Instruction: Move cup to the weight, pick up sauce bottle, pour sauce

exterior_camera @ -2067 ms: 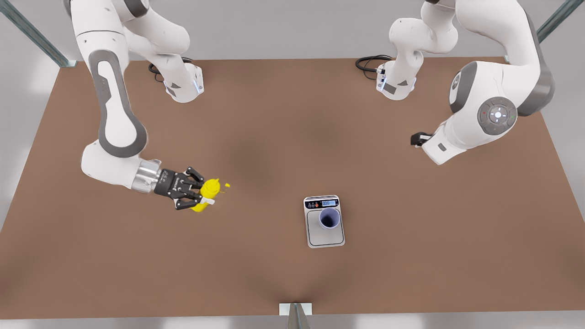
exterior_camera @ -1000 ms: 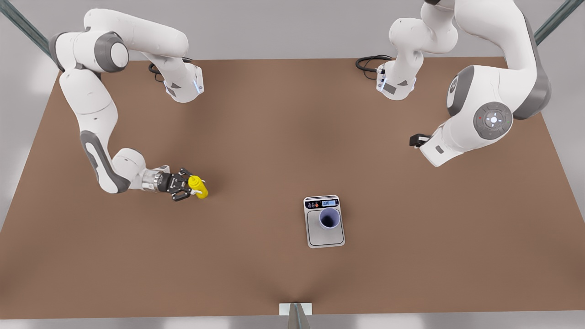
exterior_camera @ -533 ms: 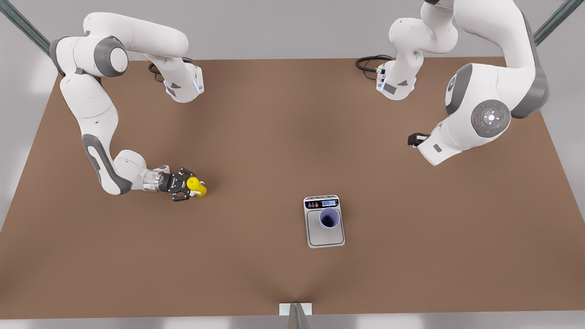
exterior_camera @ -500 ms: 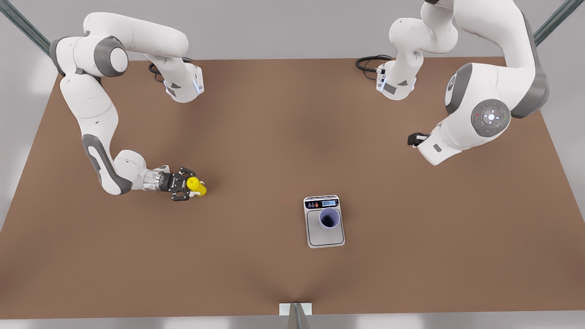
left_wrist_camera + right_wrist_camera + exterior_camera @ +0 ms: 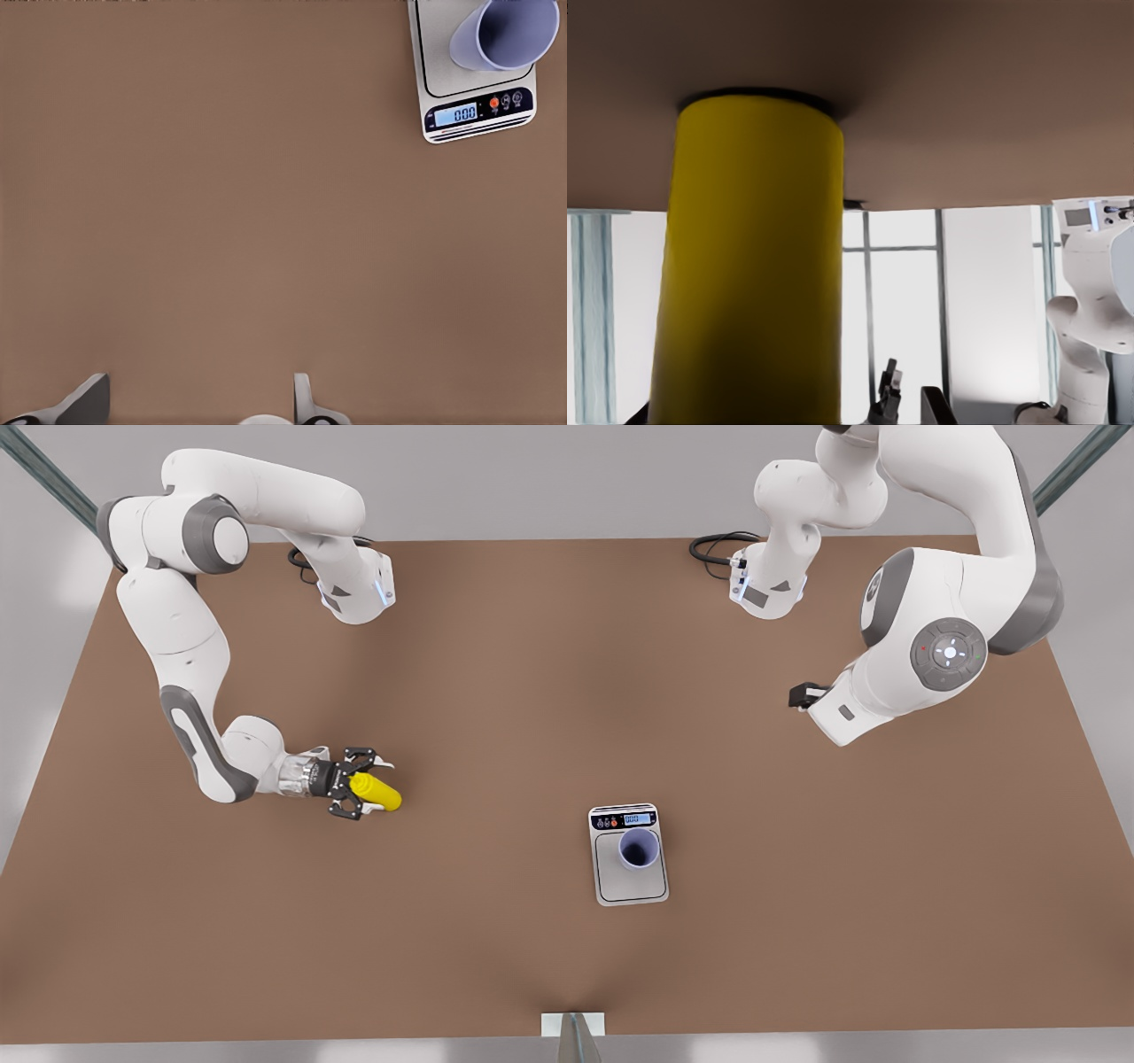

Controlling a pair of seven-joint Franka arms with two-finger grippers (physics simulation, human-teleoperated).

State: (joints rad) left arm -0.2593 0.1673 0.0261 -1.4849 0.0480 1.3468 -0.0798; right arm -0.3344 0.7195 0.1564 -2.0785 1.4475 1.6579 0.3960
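A: Small bright yellow cylindrical squeeze bottle (image 5: 379,791) sits on the brown tabletop (image 5: 532,691), toward the front view's left. It is well apart from the flat silver-grey kitchen scale (image 5: 620,887). The bottle points away from the wrist. Lying flat or only tipped? Cannot tell; nozzle not made out.

B: Right gripper (image 5: 383,786) straddles it with fingers spread wider than the bottle's body, so no grip. In the right wrist view the yellow body (image 5: 749,266) looms close, its far end against the table.

A: The lavender-blue tapered cup (image 5: 638,849) stands upright on the scale's plate, near the display end. That part looks settled.

B: Step in hand, by judgement, is letting go of the bottle. To grip it again, centre the body between the pads and close on mid-body, not near an end. Squeeze gently, since it is a squeeze bottle. Lift level before carrying it over.

A: Left gripper (image 5: 197,409) waits high, fingers wide and empty, looking down on scale and cup.
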